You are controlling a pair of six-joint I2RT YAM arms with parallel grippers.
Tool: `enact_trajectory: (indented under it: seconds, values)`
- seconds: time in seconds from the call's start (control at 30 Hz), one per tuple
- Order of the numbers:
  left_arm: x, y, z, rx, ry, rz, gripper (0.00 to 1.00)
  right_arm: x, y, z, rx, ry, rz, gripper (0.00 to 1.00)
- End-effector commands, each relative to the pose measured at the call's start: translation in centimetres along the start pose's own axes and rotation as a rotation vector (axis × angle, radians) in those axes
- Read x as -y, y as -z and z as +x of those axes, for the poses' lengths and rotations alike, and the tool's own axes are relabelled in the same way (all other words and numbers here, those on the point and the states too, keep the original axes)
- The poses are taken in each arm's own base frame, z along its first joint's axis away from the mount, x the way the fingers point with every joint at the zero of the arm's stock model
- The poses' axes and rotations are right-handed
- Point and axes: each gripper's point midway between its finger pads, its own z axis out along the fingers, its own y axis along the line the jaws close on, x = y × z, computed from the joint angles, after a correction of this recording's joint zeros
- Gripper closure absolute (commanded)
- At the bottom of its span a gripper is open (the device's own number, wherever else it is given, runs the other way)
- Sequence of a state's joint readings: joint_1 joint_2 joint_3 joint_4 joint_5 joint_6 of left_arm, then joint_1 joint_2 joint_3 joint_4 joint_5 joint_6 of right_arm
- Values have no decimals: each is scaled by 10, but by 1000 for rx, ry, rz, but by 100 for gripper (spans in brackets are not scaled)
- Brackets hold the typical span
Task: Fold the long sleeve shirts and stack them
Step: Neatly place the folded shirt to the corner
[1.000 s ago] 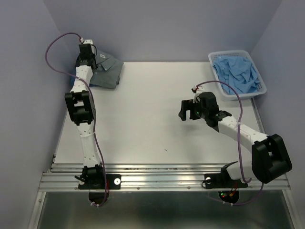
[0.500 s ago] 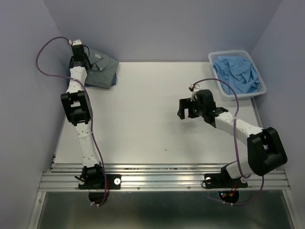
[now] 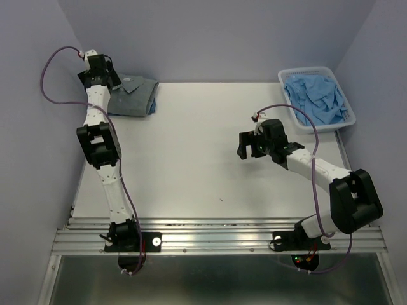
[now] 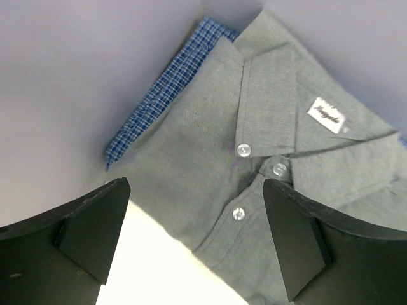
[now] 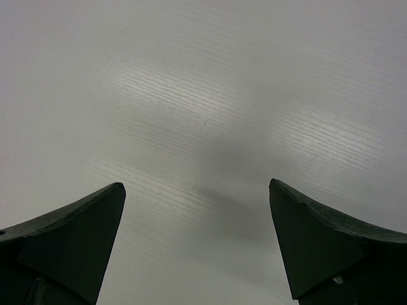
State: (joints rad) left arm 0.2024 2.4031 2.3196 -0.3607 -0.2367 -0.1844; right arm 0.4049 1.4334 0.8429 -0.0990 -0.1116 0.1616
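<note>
The long sleeve shirts lie folded in a stack at the table's far left corner. The slate-grey shirt (image 3: 135, 95) (image 4: 203, 133) is on top, collar and pale buttons up. The dark blue checked shirt (image 4: 162, 95) shows only as an edge under it. My left gripper (image 3: 103, 76) (image 4: 195, 203) hovers well above the stack's left end, open, with nothing between its fingers. Over bare table at the middle right, my right gripper (image 3: 245, 145) (image 5: 197, 190) is also open and holds nothing.
A white basket (image 3: 304, 70) with crumpled light blue cloth (image 3: 316, 96) stands at the far right corner. Purple-grey walls close in behind and left of the stack. The white table (image 3: 191, 146) runs between the two arms.
My left gripper has opened and let go of the grey shirt, drawing back toward the far left corner. The stack has slid left with it. The right gripper has barely shifted.
</note>
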Motion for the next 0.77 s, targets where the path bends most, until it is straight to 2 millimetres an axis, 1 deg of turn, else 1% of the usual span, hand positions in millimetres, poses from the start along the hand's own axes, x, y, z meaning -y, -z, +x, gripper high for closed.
enact_trajectory:
  seconds: [0.0, 0.03, 0.07, 0.13, 0.17, 0.2, 0.23, 0.27, 0.3, 0.33, 0.37, 0.4, 0.43, 0.47, 0.5, 0.53, 0.6, 0.63, 0.67, 0.73]
  values:
    - [-12, 87, -91, 154, 78, 15, 1, -1, 11, -35, 96, -39, 21, 0]
    - [-12, 91, -84, 127, 76, 15, 1, 1, 12, -35, 100, -57, 34, 0]
    - [-13, 106, -79, 95, 90, 15, 1, 2, 16, -39, 120, -82, 47, 0]
    - [-13, 123, -69, 63, 118, 1, 1, 12, 22, -46, 167, -149, 115, 0]
    - [-15, 142, -57, 39, 156, -6, 1, 15, 28, -47, 191, -171, 137, 0]
    - [-6, 157, -48, 34, 165, 6, 1, 24, 32, -50, 218, -193, 188, 0]
    - [-6, 170, -42, 50, 184, -16, 1, 28, 35, -49, 231, -216, 212, 0]
    - [-11, 197, -23, 44, 196, -18, 1, 32, 38, -49, 241, -232, 233, 0]
    - [-3, 213, -20, 74, 214, 9, 1, 39, 45, -52, 270, -248, 276, 0]
    - [11, 222, 17, 28, 193, 22, 1, 42, 48, -47, 265, -287, 296, 0]
    - [20, 259, 11, 74, 215, 83, 1, 43, 52, -45, 267, -303, 307, 0]
    - [25, 272, 20, 74, 229, 113, 1, 42, 60, -48, 290, -311, 305, 0]
    - [30, 284, 31, 63, 274, 141, 1, 43, 62, -43, 289, -315, 305, 0]
    - [35, 301, 56, 28, 269, 201, 1, 43, 65, -41, 293, -320, 305, 0]
    - [35, 307, 67, 14, 280, 226, 1, 45, 69, -41, 308, -326, 312, 0]
    - [33, 317, 90, -20, 297, 238, 1, 46, 76, -37, 322, -329, 313, 0]
    - [27, 323, 114, -58, 294, 236, 1, 48, 82, -34, 343, -335, 323, 0]
    - [23, 324, 124, -72, 292, 225, 1, 47, 89, -36, 366, -340, 316, 0]
    - [17, 327, 136, -88, 297, 214, 1, 48, 89, -30, 360, -342, 316, 0]
    - [9, 328, 146, -102, 288, 189, 1, 46, 92, -28, 372, -342, 299, 0]
